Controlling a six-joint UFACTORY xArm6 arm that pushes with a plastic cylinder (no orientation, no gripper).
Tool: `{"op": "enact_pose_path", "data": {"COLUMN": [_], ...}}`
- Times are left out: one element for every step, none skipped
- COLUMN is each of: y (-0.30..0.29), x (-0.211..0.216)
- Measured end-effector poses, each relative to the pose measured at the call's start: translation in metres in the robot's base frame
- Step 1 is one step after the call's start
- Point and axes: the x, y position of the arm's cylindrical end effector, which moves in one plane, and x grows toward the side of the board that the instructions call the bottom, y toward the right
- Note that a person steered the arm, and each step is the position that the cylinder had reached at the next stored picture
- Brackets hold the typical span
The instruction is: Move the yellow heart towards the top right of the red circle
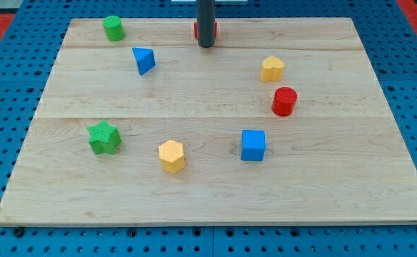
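Note:
The yellow heart (271,68) lies on the wooden board at the view's right, just above and slightly left of the red circle (284,101), close to it but apart. My tip (206,45) stands near the view's top centre, well to the left of the heart and above it. It stands in front of a red block (197,30), mostly hiding it; that block's shape cannot be made out.
A green cylinder (113,28) sits top left, a blue triangle (143,60) below it. A green star (104,138) sits lower left, a yellow hexagon (171,155) bottom centre, a blue cube (253,145) right of it. The board's edge (215,223) borders blue pegboard.

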Motion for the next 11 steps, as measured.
{"op": "enact_pose_path", "data": {"y": [0.010, 0.010, 0.046, 0.062, 0.081, 0.085, 0.084, 0.086, 0.104, 0.140, 0.143], "x": [0.021, 0.040, 0.075, 0.089, 0.089, 0.089, 0.118, 0.101, 0.053, 0.046, 0.087]}}
